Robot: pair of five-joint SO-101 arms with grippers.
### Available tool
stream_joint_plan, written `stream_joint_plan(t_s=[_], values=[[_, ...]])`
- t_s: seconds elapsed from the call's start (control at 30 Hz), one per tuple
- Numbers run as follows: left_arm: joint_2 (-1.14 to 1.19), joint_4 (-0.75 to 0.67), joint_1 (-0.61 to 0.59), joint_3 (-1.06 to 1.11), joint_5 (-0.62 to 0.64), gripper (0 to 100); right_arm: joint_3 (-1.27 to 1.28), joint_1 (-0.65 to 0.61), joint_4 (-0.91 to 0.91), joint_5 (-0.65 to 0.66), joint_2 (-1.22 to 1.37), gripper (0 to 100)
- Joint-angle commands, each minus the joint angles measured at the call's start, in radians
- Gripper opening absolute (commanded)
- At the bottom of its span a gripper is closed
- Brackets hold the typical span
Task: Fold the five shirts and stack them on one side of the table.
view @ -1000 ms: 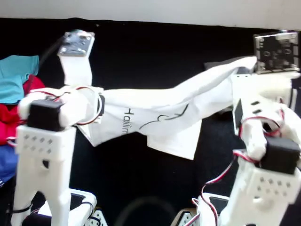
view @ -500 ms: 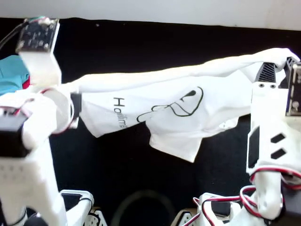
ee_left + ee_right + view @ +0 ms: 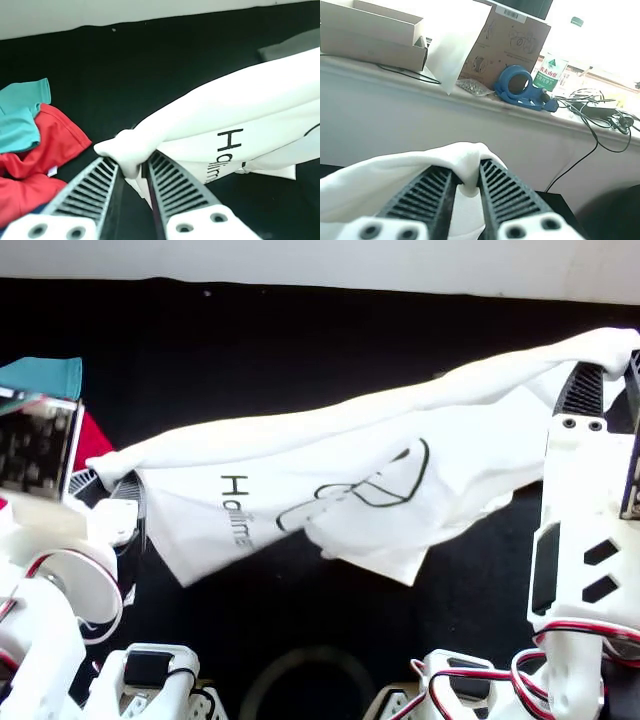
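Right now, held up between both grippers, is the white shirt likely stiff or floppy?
Probably floppy: the white shirt sags between the left gripper and right gripper. Likely light, since two pinched corners carry it. It may slip free if tugged hard.

White shirt (image 3: 330,445) in soft matt cloth, left gripper (image 3: 132,161) in ribbed plastic, table cover (image 3: 300,350) matt black
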Motion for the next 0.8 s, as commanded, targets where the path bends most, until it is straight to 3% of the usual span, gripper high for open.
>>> stream_joint_plan(t_s=[0.0, 0.3, 0.77], values=[[-0.004, -0.018, -0.012, -0.050, -0.009, 1, -0.053, 0.007, -0.061, 0.003, -0.004, 0.6], [-0.010, -0.015, -0.012, 0.062, -0.008, 1, -0.185, 0.010, -0.058, 0.003, -0.002, 0.6], [-0.076, -0.009, -0.018, -0.058, -0.008, 1, -0.186, 0.008, 0.061, -0.003, -0.119, 0.6]])
